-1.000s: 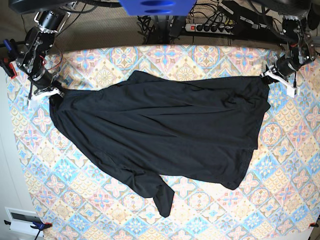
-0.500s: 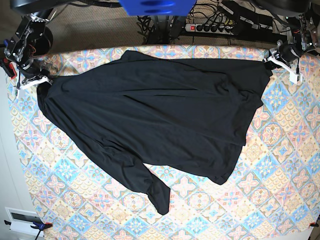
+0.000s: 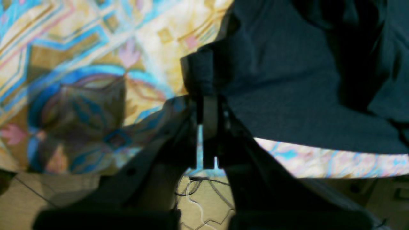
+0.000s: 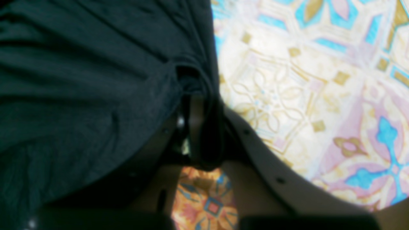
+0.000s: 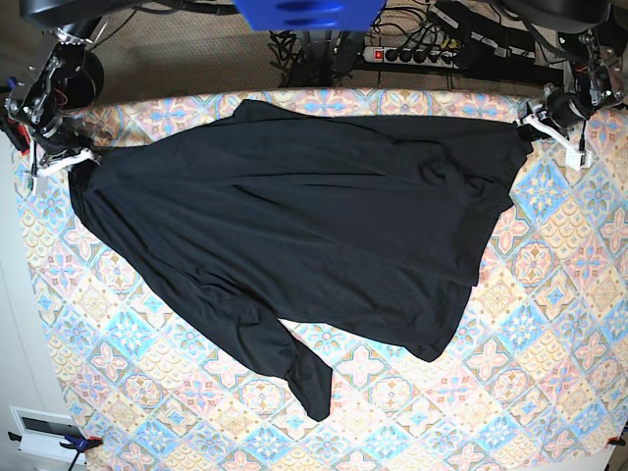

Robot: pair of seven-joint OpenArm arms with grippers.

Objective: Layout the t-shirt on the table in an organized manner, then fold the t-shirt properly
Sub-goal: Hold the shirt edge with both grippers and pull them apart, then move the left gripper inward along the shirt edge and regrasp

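Shirt [image 5: 294,226] is sliding toward 12 o'clock since earlier, both grippers [image 5: 71,159] [image 5: 528,128] pinching corners, needing even tension.

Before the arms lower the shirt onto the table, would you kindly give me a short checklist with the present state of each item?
1. Left gripper shut on the t-shirt: ok.
2. Right gripper shut on the t-shirt's other corner: ok.
3. Far edge stretched between the two grips: ok, it runs nearly straight.
4. Fabric smooth: not ok, folds cross the body and a sleeve trails bunched at the near side.
5. Shirt wholly over the table: ok in the base view.
6. Which side faces up: cannot tell.
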